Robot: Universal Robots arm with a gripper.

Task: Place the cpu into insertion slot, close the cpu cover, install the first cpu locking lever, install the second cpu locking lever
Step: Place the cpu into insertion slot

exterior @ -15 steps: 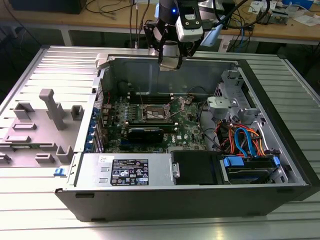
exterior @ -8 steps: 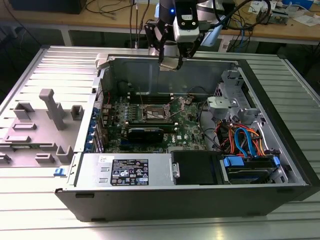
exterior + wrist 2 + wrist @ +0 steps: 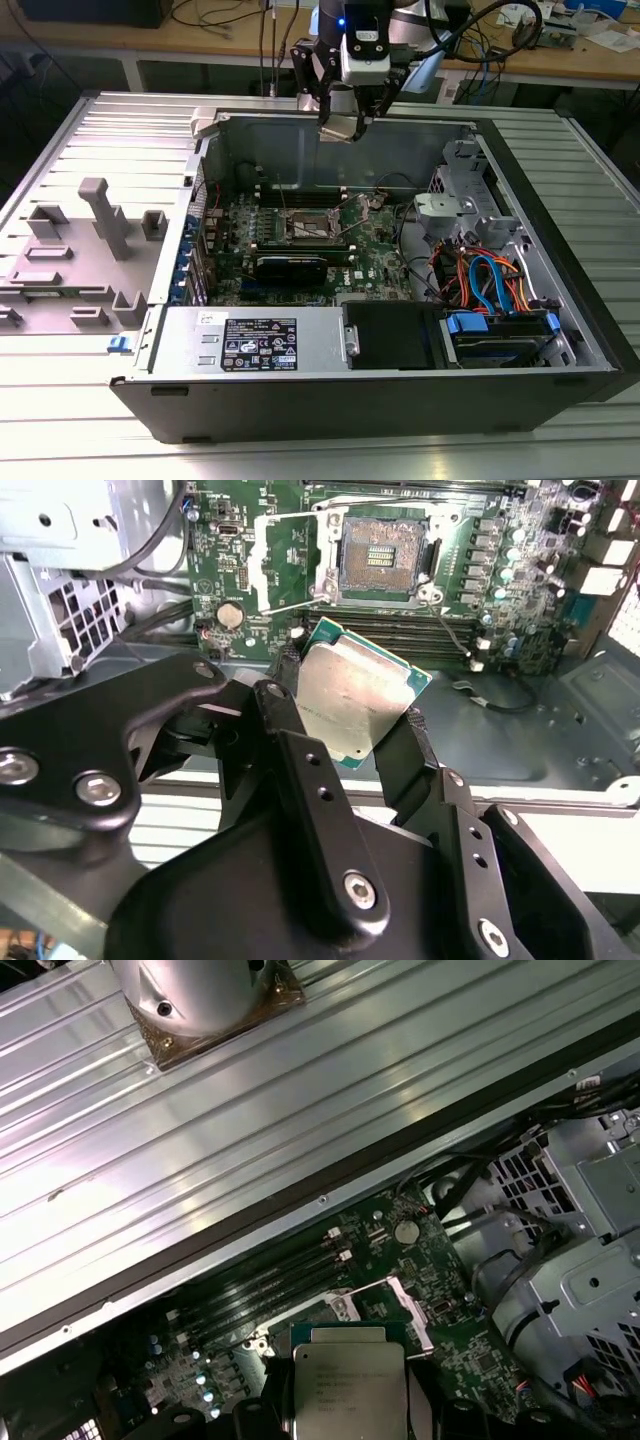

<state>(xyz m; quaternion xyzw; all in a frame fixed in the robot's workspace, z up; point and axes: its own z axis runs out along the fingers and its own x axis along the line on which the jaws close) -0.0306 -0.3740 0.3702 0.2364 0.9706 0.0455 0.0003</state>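
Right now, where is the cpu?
In the second wrist view the cpu is held between the jaws of the gripper, above the case, apart from the empty insertion slot on the green board.

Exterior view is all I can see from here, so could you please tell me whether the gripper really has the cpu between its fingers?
Observer: Yes; in the second wrist view the gripper is shut on the cpu, held by opposite sides, silver top showing.
Operator: Thank you. Is the insertion slot free?
Observer: It is; there the insertion slot shows its bare dark centre, nothing seated.
Operator: And the cpu cover?
Observer: The cpu cover stands open beside the slot, with the green board visible through its cut-out.
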